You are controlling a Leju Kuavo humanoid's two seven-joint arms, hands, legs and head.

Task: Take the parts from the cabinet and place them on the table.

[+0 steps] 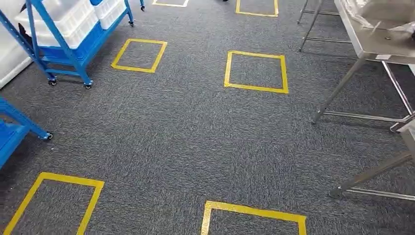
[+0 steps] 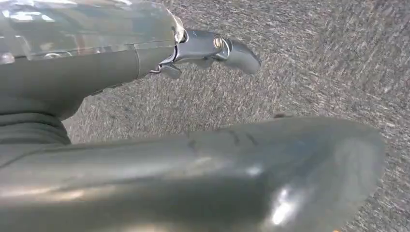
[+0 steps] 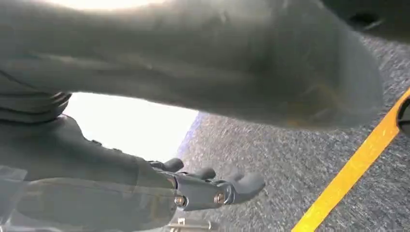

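Grey carpet (image 1: 195, 142) underfoot, marked with yellow tape squares (image 1: 256, 71) set well apart in rows. At the upper left, a blue wheeled rack (image 1: 68, 49) carrying white bins (image 1: 63, 19), castors resting on the carpet. Lower on the left edge, a corner of another blue cart (image 1: 14, 129), one wheel visible. At the upper right, a metal table (image 1: 372, 46) on slanted steel legs, clear plastic wrapping (image 1: 377, 14) lying on top. Below that, legs of a second steel table (image 1: 377, 171).
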